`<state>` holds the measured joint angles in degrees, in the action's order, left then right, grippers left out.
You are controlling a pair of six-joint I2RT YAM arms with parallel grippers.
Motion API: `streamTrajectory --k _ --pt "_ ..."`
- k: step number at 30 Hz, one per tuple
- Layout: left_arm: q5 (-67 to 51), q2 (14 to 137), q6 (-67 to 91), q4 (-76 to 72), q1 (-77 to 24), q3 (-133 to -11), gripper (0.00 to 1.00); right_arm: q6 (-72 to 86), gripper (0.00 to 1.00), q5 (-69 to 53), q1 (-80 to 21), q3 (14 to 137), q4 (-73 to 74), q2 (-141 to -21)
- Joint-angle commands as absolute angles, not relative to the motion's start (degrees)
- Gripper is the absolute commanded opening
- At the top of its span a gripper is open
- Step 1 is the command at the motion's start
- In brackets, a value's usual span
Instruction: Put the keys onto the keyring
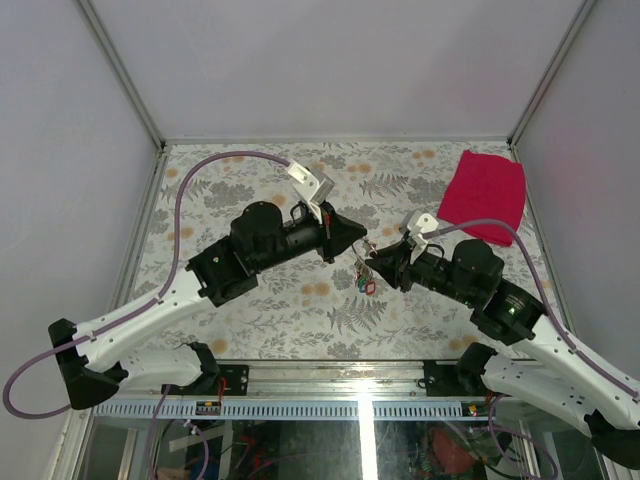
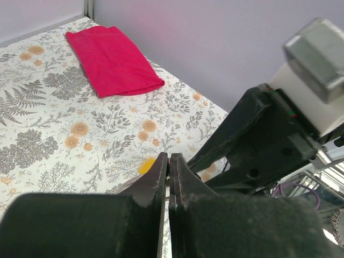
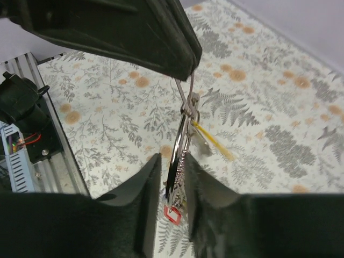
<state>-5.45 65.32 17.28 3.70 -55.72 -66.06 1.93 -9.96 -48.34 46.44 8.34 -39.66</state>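
Note:
My left gripper (image 1: 362, 238) is shut on a thin silver keyring (image 3: 188, 88) and holds it above the table; its tips show in the left wrist view (image 2: 168, 157). A larger shiny ring (image 3: 180, 156) with a short chain hangs from that loop, seen edge-on. A yellow-headed key (image 3: 212, 142) and a red-headed key (image 3: 172, 215) hang from the bunch, which also shows in the top view (image 1: 365, 277). My right gripper (image 3: 173, 166) is a little open, with its fingers on either side of the hanging ring. It shows to the right of the bunch in the top view (image 1: 385, 262).
A folded red cloth (image 1: 485, 195) lies at the back right of the floral table cover (image 1: 250, 180); it also shows in the left wrist view (image 2: 113, 62). Grey walls close in three sides. A metal rail (image 1: 330, 405) runs along the near edge.

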Motion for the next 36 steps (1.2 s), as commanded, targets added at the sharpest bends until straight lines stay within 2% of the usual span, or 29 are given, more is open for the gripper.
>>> streamTrajectory --k 1,6,9,18,21,25,28,32,36 --pt "-3.3 63.5 18.0 -1.7 -55.6 -65.7 0.0 2.4 0.2 -9.0 -48.5 46.4 6.1 -40.3" --pt "-0.2 62.5 18.3 -2.0 -55.5 -64.2 0.0 1.8 0.0 -7.0 -48.5 46.8 5.8 -38.7" --pt "3.2 62.1 18.1 -1.5 -55.6 -63.5 0.0 0.5 0.0 -6.5 -48.5 47.6 6.7 -37.2" --pt "11.2 61.7 16.0 1.3 -55.5 -63.6 0.3 -2.8 0.0 -7.2 -48.5 50.8 12.0 -36.3" --pt "10.8 61.6 15.0 1.2 -55.5 -63.5 0.37 -3.1 0.0 -6.6 -48.5 50.5 10.7 -35.7" --pt "9.7 60.9 14.7 0.1 -55.5 -62.6 0.4 -3.6 0.0 -4.8 -48.5 47.9 5.4 -33.9" --pt "7.8 60.0 13.6 -0.7 -55.4 -61.9 0.41 -5.0 0.0 -3.9 -48.5 45.1 0.0 -32.2" --pt "-0.7 57.4 7.7 -3.6 -55.4 -60.5 0.42 -4.1 0.0 -5.9 -48.5 40.6 -10.7 -30.1" --pt "-10.2 54.4 1.4 -5.0 -55.4 -59.7 0.51 -0.1 0.0 -11.7 -48.5 39.9 -16.6 -29.7"
